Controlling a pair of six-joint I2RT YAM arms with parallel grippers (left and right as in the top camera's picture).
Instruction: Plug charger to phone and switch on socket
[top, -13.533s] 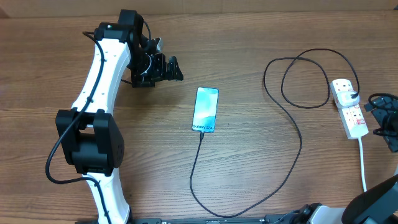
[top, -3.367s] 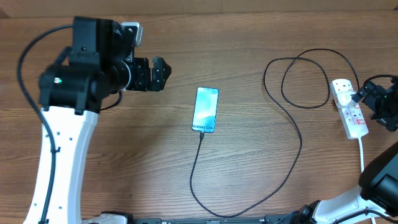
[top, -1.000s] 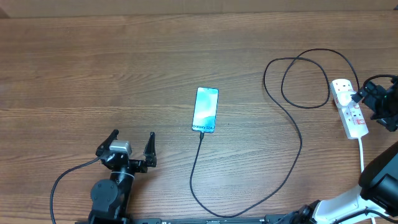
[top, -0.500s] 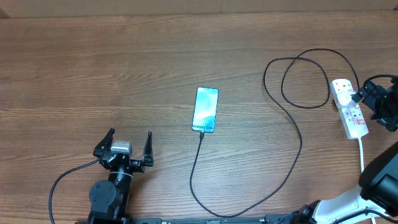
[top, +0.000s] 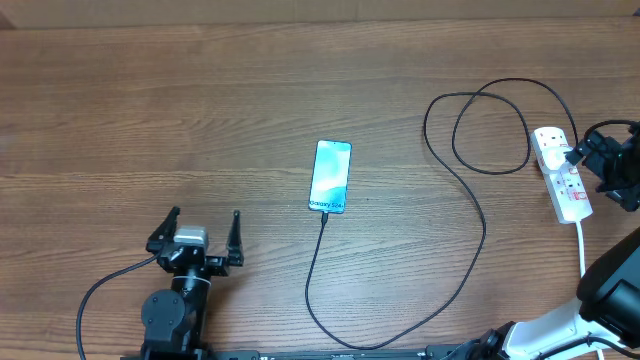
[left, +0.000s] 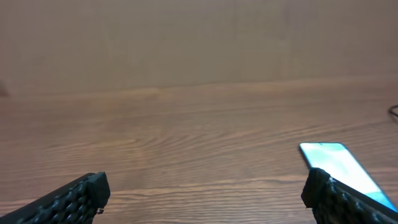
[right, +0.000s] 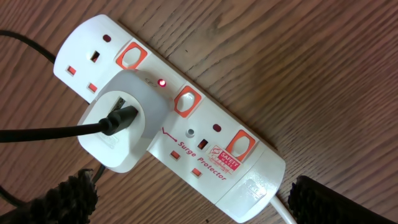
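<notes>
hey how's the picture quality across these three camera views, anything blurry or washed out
Overhead: evenly lit and sharp, with soft shadows; the phone screen glows bright. Left wrist: soft all over, with the phone's screen washed out at the lower right. Right wrist: crisp on the socket, print readable, red lamp lit; its own fingers are dark and blurred at the bottom corners.
</notes>
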